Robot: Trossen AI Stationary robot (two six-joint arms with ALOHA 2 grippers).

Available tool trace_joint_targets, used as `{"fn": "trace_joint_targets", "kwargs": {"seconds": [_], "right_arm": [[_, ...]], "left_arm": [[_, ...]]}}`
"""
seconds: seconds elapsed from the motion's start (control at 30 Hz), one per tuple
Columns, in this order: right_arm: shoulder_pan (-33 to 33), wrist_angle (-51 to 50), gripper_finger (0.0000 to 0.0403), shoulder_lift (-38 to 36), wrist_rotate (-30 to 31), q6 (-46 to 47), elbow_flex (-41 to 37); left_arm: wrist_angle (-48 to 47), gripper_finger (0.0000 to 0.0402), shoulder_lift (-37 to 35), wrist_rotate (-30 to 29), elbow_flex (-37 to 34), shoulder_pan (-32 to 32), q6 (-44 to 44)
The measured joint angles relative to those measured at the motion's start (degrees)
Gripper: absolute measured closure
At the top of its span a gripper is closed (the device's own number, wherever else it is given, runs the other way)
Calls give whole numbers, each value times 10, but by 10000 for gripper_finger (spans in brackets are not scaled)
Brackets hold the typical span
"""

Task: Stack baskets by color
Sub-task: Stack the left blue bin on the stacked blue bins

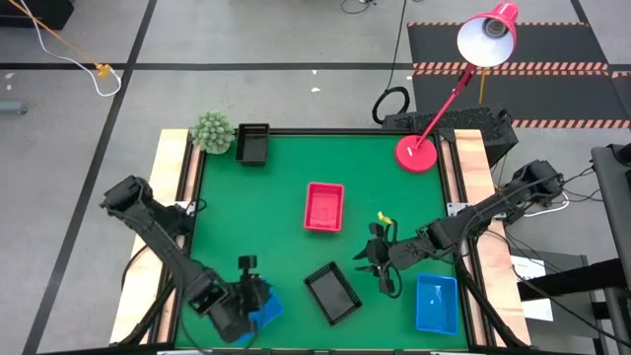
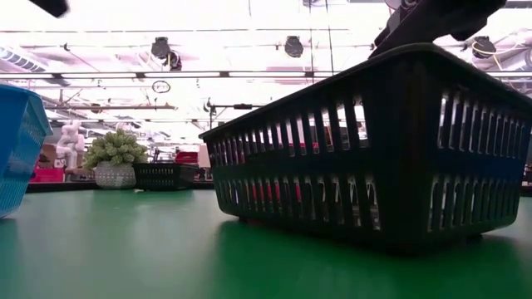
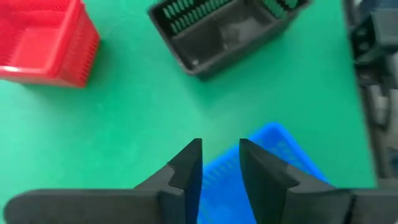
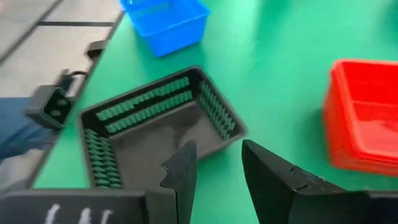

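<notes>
My left gripper (image 1: pixel 252 294) is at the table's near left, part open above a blue basket (image 1: pixel 266 312), which shows flat on the mat at the edge of the low view (image 2: pixel 15 149). My right gripper (image 1: pixel 380 266) hangs open over the near right, with nothing between its fingers. It sits between a black basket (image 1: pixel 332 294) and a second blue basket (image 1: pixel 436 303), both flat on the mat. The black basket lies just ahead of its fingers (image 4: pixel 155 130). A red basket (image 1: pixel 324 206) rests at the centre. Another black basket (image 1: pixel 252 144) stands at the far left. My left gripper has nothing between its two fingers. The fingers come slanting down from above. The blue basket reaches out beyond the fingers (image 3: pixel 280 149), flat on the mat.
A fuzzy green plant (image 1: pixel 212 130) stands at the far left corner. A red desk lamp's round base (image 1: pixel 416 153) stands at the far right, with its head reaching beyond the table. Bare green mat (image 1: pixel 256 217) lies between the baskets. Wooden rails run along both sides of the table.
</notes>
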Motion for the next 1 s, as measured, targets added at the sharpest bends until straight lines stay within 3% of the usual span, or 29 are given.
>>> {"fn": "trace_joint_targets", "kwargs": {"seconds": [0.33, 0.43, 0.8, 1.0], "right_arm": [[24, 9, 280, 0, -7, 29, 0], [28, 14, 280, 0, 4, 31, 0], [37, 36, 280, 0, 22, 40, 0], [39, 41, 280, 0, 51, 48, 0]], "left_arm": [[13, 188, 1, 7, 0, -103, -78], [22, 174, 1, 31, 0, -133, -74], [-23, 244, 26, 142, 0, -164, -41], [-87, 251, 40, 153, 0, -165, -16]]}}
